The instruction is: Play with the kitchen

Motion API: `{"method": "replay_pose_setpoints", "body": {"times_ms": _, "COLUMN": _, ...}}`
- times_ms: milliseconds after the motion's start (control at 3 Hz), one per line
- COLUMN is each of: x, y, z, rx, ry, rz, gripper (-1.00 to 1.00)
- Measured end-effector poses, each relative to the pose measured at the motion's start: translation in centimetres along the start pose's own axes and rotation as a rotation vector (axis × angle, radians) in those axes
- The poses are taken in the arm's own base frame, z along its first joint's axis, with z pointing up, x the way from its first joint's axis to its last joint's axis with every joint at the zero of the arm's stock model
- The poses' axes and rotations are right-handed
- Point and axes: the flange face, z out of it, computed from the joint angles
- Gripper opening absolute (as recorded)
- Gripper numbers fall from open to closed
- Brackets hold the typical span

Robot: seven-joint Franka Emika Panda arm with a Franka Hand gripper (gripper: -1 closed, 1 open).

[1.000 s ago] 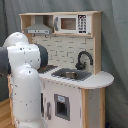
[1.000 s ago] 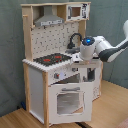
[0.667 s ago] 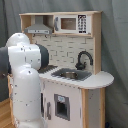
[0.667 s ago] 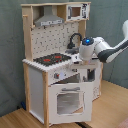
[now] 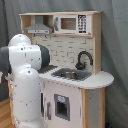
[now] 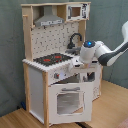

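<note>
In the second exterior view, the arm [image 6: 107,52] reaches to the front edge of the kitchen [image 6: 55,75], above its oven door [image 6: 70,100]. I cannot tell the gripper state.

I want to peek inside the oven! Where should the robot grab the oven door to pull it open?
Probably the horizontal handle above the oven door's window. It is a bar across the door's top, standing out from the panel, so it looks easiest to grip from the front, facing the kitchen, and pull outward and down.
</note>
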Motion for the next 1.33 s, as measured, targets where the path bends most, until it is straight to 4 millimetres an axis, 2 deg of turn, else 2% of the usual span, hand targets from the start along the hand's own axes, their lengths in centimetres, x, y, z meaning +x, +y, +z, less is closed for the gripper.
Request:
{"method": "replay_pose_setpoints", "body": {"times_ms": 667, "x": 1.1, "y": -1.7, "z": 2.0, "rx": -0.027, "ry": 0.124, "rz": -0.05, "gripper": 1.0}}
{"method": "replay_pose_setpoints", "body": {"times_ms": 1333, "x": 0.1, "y": -1.3, "z": 4.2, "rx": -0.053, "ry": 0.234, "rz": -0.028, "gripper": 1.0}}
